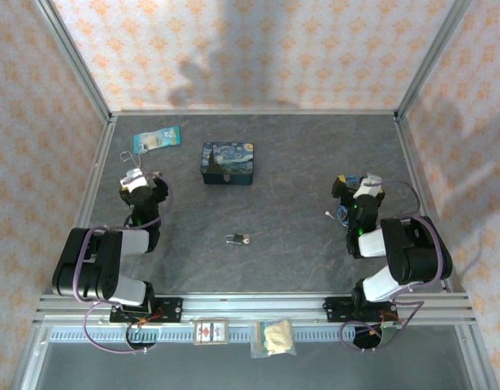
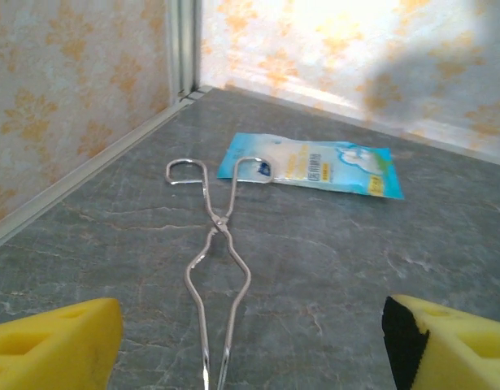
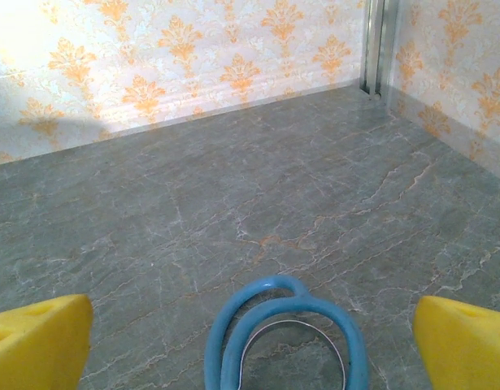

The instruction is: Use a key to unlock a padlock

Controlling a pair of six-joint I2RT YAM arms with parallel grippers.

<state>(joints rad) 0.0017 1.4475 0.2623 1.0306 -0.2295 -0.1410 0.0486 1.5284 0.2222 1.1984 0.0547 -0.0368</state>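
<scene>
Padlock [image 1: 233, 239], tiny and dark, lies on the grey surface [image 1: 298, 244] between my two sets of jaws, behind both and back toward my bases. The key [image 1: 249, 237] lies just beside it, on the side of my right jaws; I cannot tell if they touch. Both pairs are spread wide and hold nothing. My left pads [image 2: 54, 345] flank a pair of metal tongs, my right pads [image 3: 38, 341] a blue ring [image 3: 274, 288]. Best, I judge, to steady the lock body with one pair and pinch the key by its head with the other
</scene>
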